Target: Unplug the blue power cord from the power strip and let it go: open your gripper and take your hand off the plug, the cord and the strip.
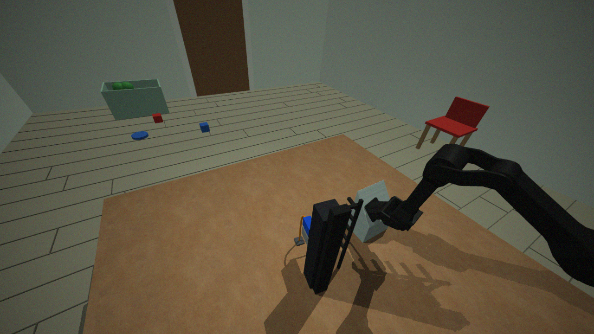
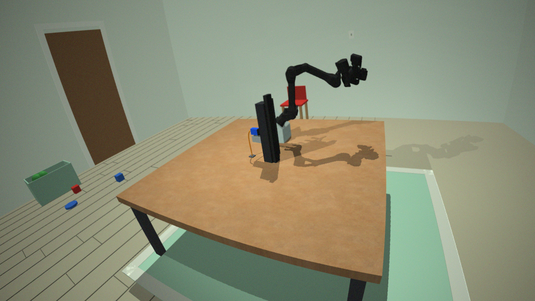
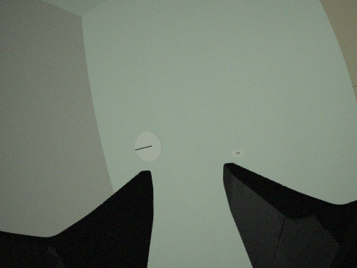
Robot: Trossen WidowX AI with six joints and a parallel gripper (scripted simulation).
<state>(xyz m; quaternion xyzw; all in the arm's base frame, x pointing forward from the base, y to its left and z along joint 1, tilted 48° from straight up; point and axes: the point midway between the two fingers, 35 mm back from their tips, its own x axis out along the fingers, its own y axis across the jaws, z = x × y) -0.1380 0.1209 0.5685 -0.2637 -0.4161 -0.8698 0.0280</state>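
A blue block (image 1: 307, 222) (image 2: 254, 131), which looks like a plug, sits over a pale grey strip (image 2: 256, 139). An orange cord (image 1: 300, 228) (image 2: 249, 144) arches beside them down to a small grey foot (image 1: 299, 241) (image 2: 252, 155) on the table (image 1: 186, 249) (image 2: 299, 209). Tall black posts hide the rest of the strip, and I cannot tell whether the plug is seated. My gripper (image 3: 187, 176) is partly open, with nothing between its fingers. In the exterior view it is high up, far to the right of the strip, touching none of these; it is out of the top view.
The upright black posts (image 1: 326, 245) (image 2: 270, 128) stand right beside the strip, with a black ladder-like rack (image 1: 352, 232) behind them. A pale slanted box (image 1: 369, 222) (image 2: 285, 132) stands near the arm's base. A red chair (image 1: 452, 124) (image 2: 297, 93) stands beyond the table.
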